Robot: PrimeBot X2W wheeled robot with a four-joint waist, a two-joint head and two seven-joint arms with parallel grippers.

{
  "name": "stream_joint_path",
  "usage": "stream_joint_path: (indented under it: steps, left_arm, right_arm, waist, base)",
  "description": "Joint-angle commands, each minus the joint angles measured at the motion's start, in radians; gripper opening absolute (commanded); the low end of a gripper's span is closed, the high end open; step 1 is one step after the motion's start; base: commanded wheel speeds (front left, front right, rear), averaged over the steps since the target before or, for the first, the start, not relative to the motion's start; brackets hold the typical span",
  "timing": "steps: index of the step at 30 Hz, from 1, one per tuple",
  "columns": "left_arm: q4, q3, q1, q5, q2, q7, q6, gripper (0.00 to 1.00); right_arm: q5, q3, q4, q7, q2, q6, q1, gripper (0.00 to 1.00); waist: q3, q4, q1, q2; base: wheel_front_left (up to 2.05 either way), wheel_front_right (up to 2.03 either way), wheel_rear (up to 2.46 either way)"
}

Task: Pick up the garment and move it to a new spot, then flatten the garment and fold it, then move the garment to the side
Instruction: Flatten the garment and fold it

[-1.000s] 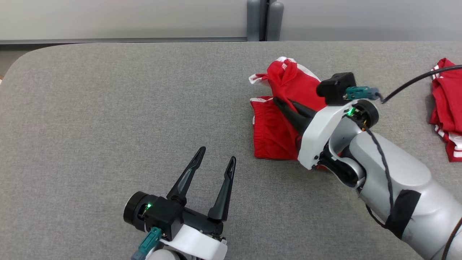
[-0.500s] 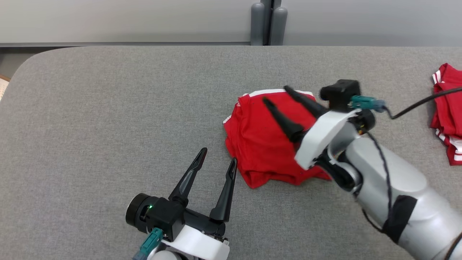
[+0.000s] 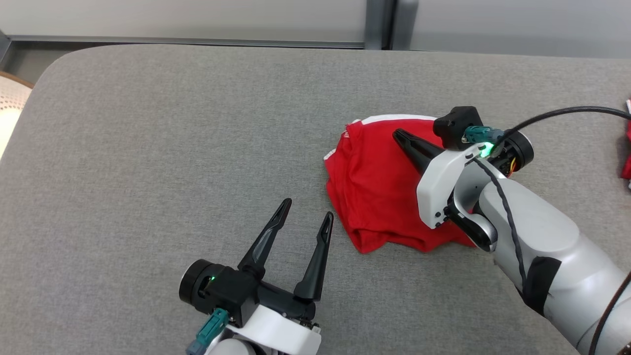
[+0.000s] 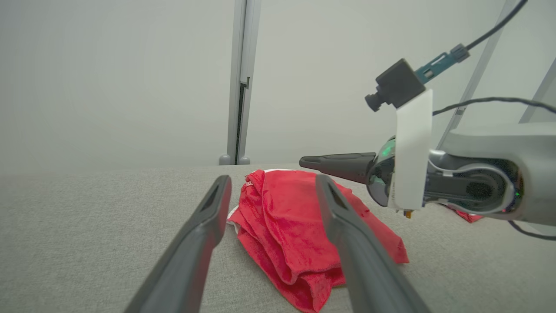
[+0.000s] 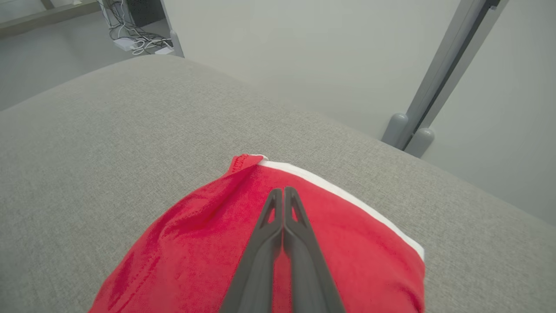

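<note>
Garment (image 3: 379,197) is lying folded in a compact red bundle on the grey worktop (image 3: 172,148), right of centre, so pick-up, flattening and folding are looking done, and the move to the side is looking like what's left. Right end effector (image 3: 398,133) is sitting over the garment's top with fingers pressed fully together, gripping no cloth that I can see. Left end effector (image 3: 308,208) is hovering just beside its near edge, spread wide and empty.

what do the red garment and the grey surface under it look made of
Red garment: soft matte knit, perhaps cotton or polyester jersey; it slumps in limp, rounded folds. Grey surface: woven upholstery-type fabric, matte, judging by its fine speckled weave.
</note>
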Motion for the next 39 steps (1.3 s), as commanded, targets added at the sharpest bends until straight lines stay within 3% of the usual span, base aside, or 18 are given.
stream_joint_path:
  steps: [1,11,17,21,27,32,39]
  left_arm:
    - [0.001,-0.004,-0.028,-0.007,0.003,-0.001,0.003,1.00]
    - [0.005,-0.038,-0.042,-0.033,0.002,-0.001,0.011,1.00]
    - [0.010,-0.049,-0.043,-0.043,0.003,-0.001,0.019,1.00]
    - [0.006,-0.049,-0.045,-0.044,0.003,-0.001,0.024,1.00]
    - [0.001,-0.053,-0.041,-0.047,0.003,-0.001,0.023,1.00]
    - [-0.004,-0.071,-0.054,-0.059,0.003,-0.001,0.020,1.00]
    - [0.002,-0.086,-0.063,-0.072,0.003,-0.001,0.023,1.00]
  right_arm:
    - [-0.023,0.014,0.057,0.030,0.016,0.000,-0.026,0.00]
    - [-0.064,0.039,0.252,0.017,0.131,-0.001,-0.080,0.00]
    - [-0.002,0.118,0.241,0.011,0.188,-0.001,-0.055,0.00]
    - [0.049,0.145,0.218,-0.020,0.179,-0.001,-0.082,0.00]
    - [0.024,0.105,0.356,-0.083,0.142,0.000,-0.150,0.00]
    - [0.008,0.081,0.479,-0.040,0.143,0.000,-0.187,0.00]
    - [-0.002,0.079,0.521,0.014,0.171,0.000,-0.191,0.00]
  waist:
    - [0.021,0.037,0.0000,0.0000]
    - [0.042,0.123,0.0000,0.0000]
    - [0.035,0.138,0.0000,0.0000]
    - [0.032,0.130,0.0000,0.0000]
    - [0.036,0.116,0.0000,0.0000]
    - [0.052,0.135,0.0000,0.0000]
    - [0.075,0.194,0.0000,0.0000]
  base:
    - [0.00,0.00,0.00]
    - [0.00,0.00,0.00]
    - [0.00,0.00,0.00]
    - [0.00,0.00,0.00]
    - [0.00,0.00,0.00]
    - [0.00,0.00,0.00]
    - [0.00,0.00,0.00]
